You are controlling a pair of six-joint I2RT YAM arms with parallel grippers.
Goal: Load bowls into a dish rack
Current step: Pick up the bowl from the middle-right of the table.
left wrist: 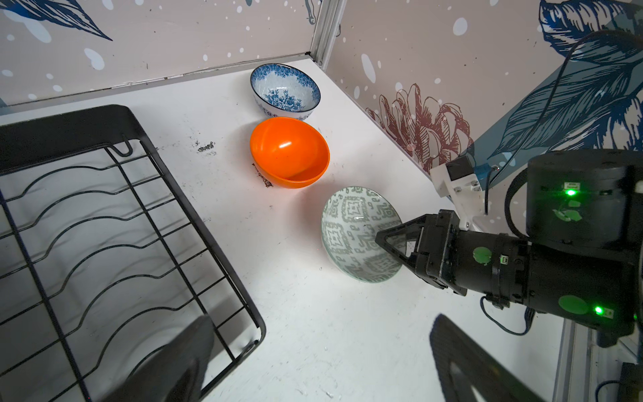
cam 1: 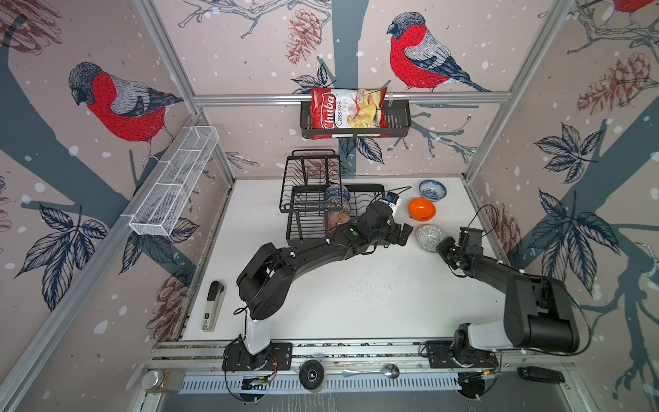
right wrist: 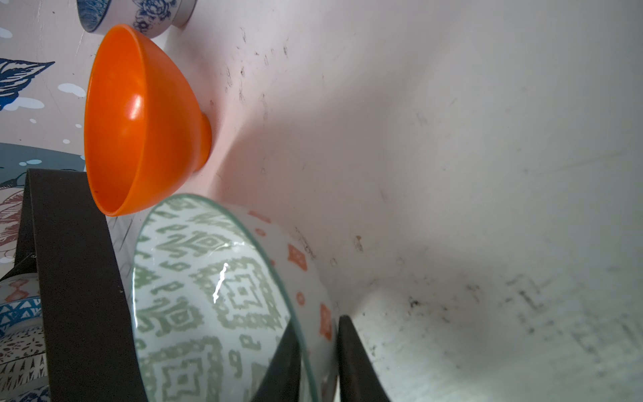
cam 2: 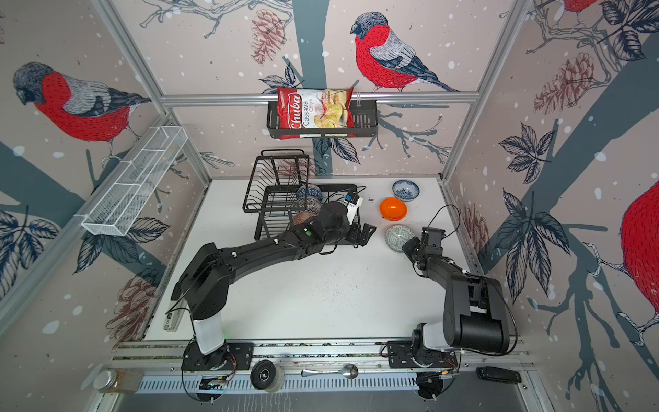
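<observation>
My right gripper point(right wrist: 316, 344) is shut on the rim of the grey-green patterned bowl point(left wrist: 348, 226), one finger inside and one outside. In both top views the bowl point(cam 1: 428, 237) point(cam 2: 396, 236) is tilted up on the white table. Beyond it stand the orange bowl point(cam 1: 422, 208) point(left wrist: 288, 151) and the blue-flowered bowl point(cam 1: 432, 189) point(left wrist: 284, 90). The black wire dish rack point(cam 1: 306, 214) point(left wrist: 87, 215) holds three bowls on edge: a blue-patterned one point(cam 1: 337, 194), a lattice one point(cam 1: 339, 206) and a red-orange one point(cam 1: 334, 220). My left gripper point(cam 1: 404, 233) point(left wrist: 320, 355) hangs open and empty by the rack's right corner.
The right wall point(cam 1: 499, 221) runs close behind the loose bowls. A chips bag point(cam 1: 347, 112) sits in a black shelf basket on the back wall. A white mesh basket point(cam 1: 174, 182) hangs on the left wall. A stapler point(cam 1: 213, 306) lies at the table's front left.
</observation>
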